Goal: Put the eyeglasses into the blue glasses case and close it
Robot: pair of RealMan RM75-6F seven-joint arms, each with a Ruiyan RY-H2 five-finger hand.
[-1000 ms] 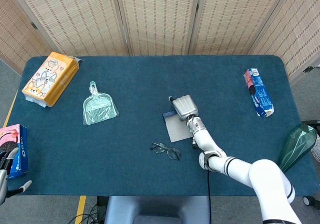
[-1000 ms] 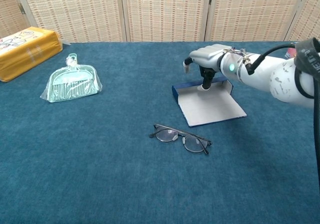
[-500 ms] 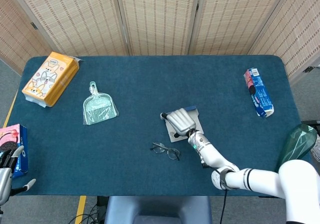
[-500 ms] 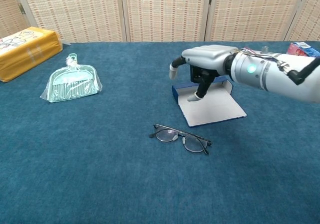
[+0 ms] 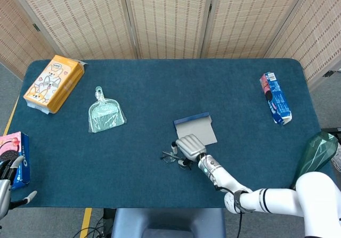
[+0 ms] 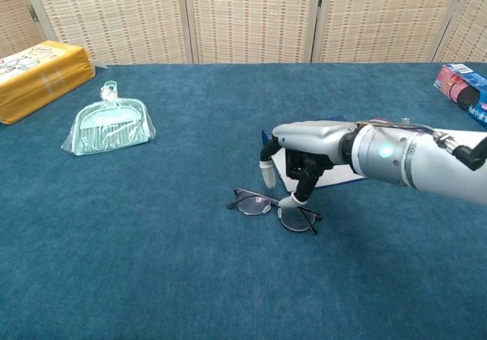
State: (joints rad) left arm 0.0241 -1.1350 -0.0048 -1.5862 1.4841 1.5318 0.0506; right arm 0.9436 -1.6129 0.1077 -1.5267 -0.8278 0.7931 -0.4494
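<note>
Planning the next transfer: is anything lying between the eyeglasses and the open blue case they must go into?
Nothing visible does. The thin dark-framed eyeglasses lie on bare teal cloth just in front of the open blue glasses case; only the right hand hovers above that gap, fingertips down at the frame.

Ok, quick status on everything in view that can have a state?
glasses: folded, flat on the table, not lifted.
glasses case: open, nothing inside.
right hand: over the glasses, fingertips down at the frame, holding nothing.
left hand: at the table's near left edge, fingers apart, holding nothing.
dustpan: in its plastic bag.
</note>
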